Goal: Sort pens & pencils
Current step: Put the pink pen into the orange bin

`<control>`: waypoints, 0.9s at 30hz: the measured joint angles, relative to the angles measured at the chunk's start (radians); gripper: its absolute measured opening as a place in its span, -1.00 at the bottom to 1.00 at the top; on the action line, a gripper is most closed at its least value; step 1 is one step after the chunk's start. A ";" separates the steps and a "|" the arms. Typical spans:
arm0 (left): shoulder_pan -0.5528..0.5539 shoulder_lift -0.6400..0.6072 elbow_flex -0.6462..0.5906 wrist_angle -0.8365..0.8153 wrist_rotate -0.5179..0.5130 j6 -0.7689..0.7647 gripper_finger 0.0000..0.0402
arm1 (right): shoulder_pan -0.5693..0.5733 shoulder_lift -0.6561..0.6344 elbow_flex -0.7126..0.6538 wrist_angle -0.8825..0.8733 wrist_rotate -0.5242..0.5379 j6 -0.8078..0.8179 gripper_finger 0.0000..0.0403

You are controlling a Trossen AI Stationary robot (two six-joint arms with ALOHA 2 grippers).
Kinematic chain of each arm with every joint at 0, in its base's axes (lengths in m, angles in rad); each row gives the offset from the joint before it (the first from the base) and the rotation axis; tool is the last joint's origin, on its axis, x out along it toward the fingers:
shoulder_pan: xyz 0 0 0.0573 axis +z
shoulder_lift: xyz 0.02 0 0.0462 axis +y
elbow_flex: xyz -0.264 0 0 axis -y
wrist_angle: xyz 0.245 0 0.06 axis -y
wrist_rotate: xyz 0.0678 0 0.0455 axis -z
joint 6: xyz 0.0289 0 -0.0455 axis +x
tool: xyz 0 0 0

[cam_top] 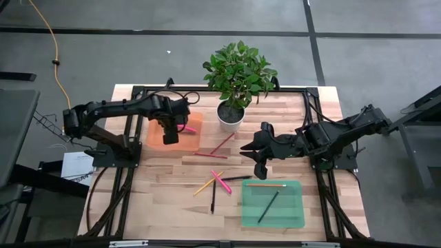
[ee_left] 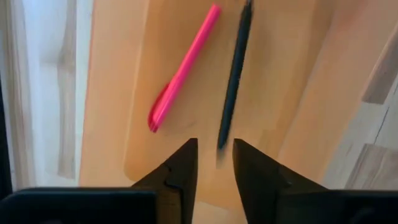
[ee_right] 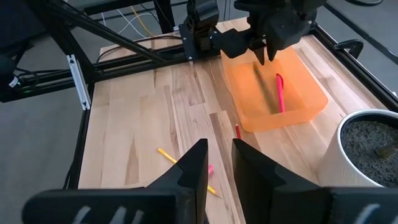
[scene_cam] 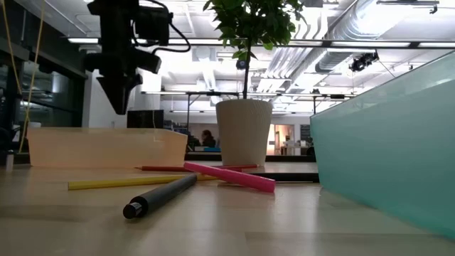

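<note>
My left gripper hangs open with a narrow gap above the orange tray and touches nothing. A pink pen and a dark pen lie flat in that tray. My right gripper hovers open over the table's middle, empty. Loose on the wood lie a yellow pencil, a pink pen, a black pen, a dark stick and two red pencils. The green tray holds a dark pencil; an orange-tan pencil lies at its far rim.
A white pot with a leafy plant stands between the orange tray and my right gripper. The green tray's wall rises close by in the low view. Black frame rails run along the table's left, right and far edges.
</note>
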 joint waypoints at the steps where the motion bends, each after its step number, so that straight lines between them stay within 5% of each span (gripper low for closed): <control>1: 0.000 0.000 0.000 -0.007 -0.001 0.001 -0.53 | 0.000 0.000 0.000 0.000 0.000 0.000 -0.68; 11: -0.035 -0.038 0.000 0.049 0.122 -0.025 -0.54 | 0.000 0.000 0.000 0.000 0.001 0.012 -0.68; 27: -0.483 -0.093 0.001 0.396 0.087 -0.278 -0.64 | -0.014 0.000 0.000 0.000 -0.002 0.045 -0.68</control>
